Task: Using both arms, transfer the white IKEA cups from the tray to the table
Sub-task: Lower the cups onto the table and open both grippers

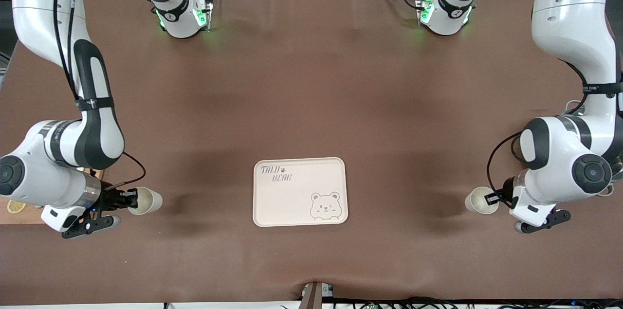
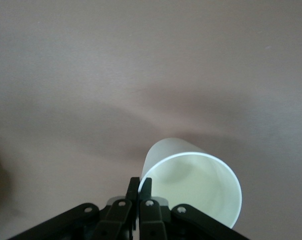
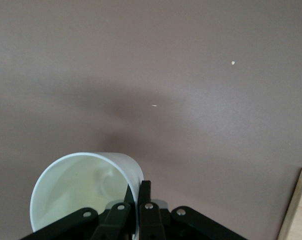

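Note:
Two white IKEA cups are each pinched by the rim. My right gripper (image 1: 130, 198) (image 3: 139, 192) is shut on the wall of one cup (image 1: 145, 200) (image 3: 86, 187), one finger inside and one outside, over the brown tabletop toward the right arm's end. My left gripper (image 1: 492, 197) (image 2: 140, 186) is shut the same way on the other cup (image 1: 481, 200) (image 2: 191, 185), toward the left arm's end. Both cups hang tilted, with their shadows on the cloth beside them. The cream bear-printed tray (image 1: 292, 202) lies between them and holds nothing.
A wooden board (image 1: 17, 214) (image 3: 296, 210) with a lemon slice (image 1: 16, 206) lies under the right arm at the table's edge. Cables run along the table's edge nearest the front camera. The brown cloth (image 1: 311, 95) spreads wide around the tray.

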{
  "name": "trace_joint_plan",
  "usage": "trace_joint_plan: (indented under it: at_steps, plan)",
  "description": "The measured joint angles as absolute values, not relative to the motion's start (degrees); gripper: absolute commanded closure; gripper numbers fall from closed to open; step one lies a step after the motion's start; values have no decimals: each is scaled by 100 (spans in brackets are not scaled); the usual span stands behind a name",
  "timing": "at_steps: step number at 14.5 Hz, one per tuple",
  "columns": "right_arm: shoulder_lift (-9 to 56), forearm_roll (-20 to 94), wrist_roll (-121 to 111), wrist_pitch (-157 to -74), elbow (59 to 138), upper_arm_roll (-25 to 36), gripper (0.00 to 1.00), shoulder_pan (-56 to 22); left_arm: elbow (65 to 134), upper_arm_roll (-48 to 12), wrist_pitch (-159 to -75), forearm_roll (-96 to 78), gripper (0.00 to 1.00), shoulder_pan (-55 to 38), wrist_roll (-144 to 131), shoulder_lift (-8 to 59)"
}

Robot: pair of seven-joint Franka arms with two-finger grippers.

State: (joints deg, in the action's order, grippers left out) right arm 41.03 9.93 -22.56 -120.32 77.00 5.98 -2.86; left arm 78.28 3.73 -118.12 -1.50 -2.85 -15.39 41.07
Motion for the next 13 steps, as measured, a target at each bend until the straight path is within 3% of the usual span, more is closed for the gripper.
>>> trace_joint_plan:
  at_steps: [9, 12, 13]
  plan:
    - [4115, 993, -2903, -13425, 8627, 599, 100, -137, 7835, 356, -11812, -351, 100, -101, -1323, 4378]
    - [4118, 993, -2969, -13544, 8734, 599, 100, -108, 7837, 349, -11812, -351, 100, -101, -1323, 4424]
    - [4118, 993, -2971, -13552, 8736, 596, 100, -108, 7837, 347, -11812, -351, 93, -101, -1323, 4435]
